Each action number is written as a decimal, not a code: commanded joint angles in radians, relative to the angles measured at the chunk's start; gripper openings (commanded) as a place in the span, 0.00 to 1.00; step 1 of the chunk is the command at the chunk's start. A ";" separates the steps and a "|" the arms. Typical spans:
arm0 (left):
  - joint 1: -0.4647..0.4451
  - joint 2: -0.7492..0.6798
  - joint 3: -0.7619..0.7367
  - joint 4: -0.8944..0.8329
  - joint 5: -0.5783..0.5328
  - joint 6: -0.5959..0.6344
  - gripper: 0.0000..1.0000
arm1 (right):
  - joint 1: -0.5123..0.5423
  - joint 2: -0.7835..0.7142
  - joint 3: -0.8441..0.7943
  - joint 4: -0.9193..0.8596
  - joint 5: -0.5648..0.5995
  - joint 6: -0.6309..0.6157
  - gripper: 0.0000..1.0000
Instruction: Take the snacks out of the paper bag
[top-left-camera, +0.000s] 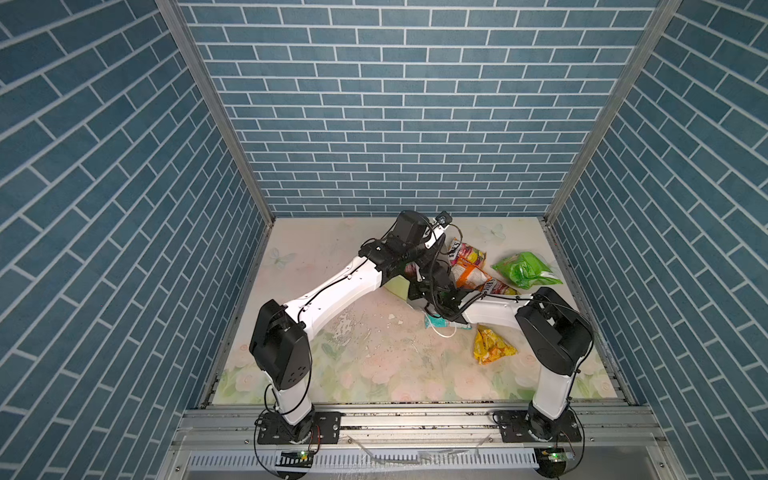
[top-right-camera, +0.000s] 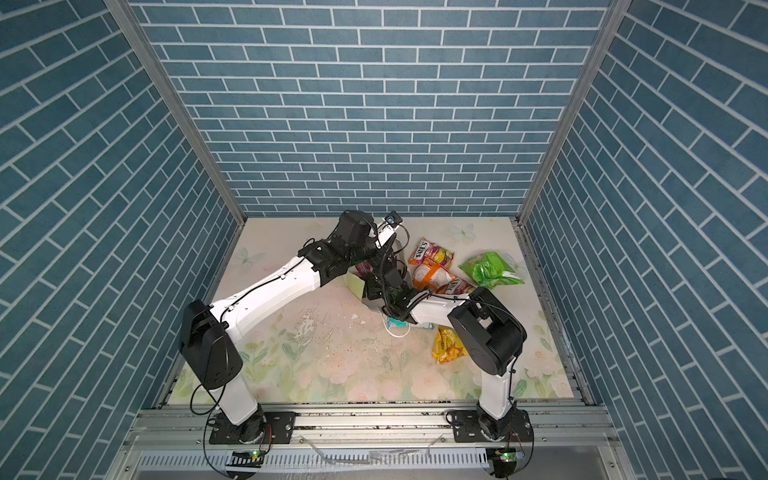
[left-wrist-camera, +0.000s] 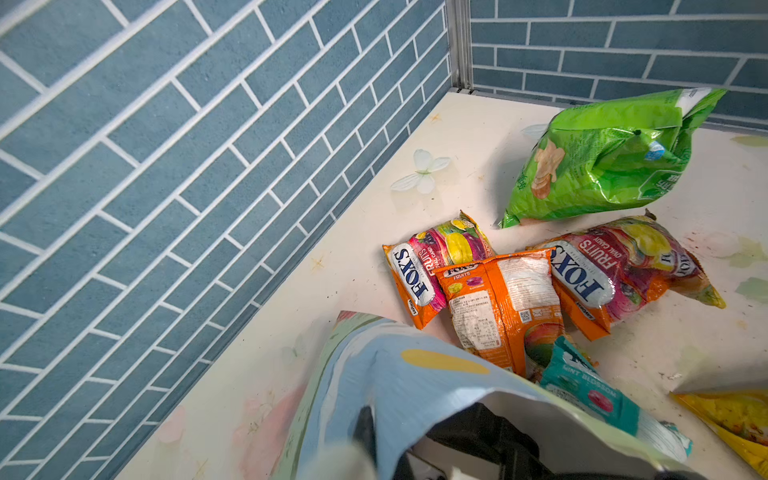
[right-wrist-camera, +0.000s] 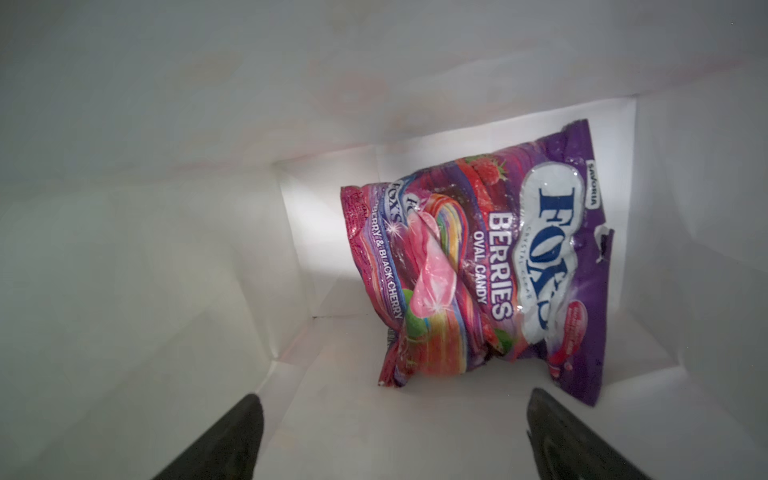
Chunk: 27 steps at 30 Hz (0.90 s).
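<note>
Black-jointed left arm (top-left-camera: 340, 286) and right arm (top-left-camera: 555, 328) meet at centre in both top views, covering most of paper bag (top-left-camera: 397, 287); only its pale green side shows. Green packet (top-left-camera: 525, 270) and yellow packet (top-left-camera: 492, 347) lie loose nearby.

Left wrist view: left gripper (left-wrist-camera: 368, 428) pressed together on bag's rim, orange FOX'S packets (left-wrist-camera: 498, 307) just beyond.

Right wrist view: right gripper (right-wrist-camera: 395, 397) spread wide inside bag, not touching purple FOX'S packet (right-wrist-camera: 519, 257). Packet lies crosswise in bag, toward its bottom, lettered face up.
</note>
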 joint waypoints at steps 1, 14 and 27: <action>-0.015 -0.024 -0.006 0.011 0.020 0.011 0.00 | -0.008 0.027 0.020 0.002 -0.020 0.020 0.99; -0.047 -0.006 -0.005 0.012 0.039 -0.008 0.00 | -0.033 0.139 0.112 -0.005 0.062 -0.028 0.99; -0.049 -0.006 -0.007 0.019 0.079 -0.012 0.00 | -0.046 0.276 0.254 -0.155 0.179 -0.021 0.91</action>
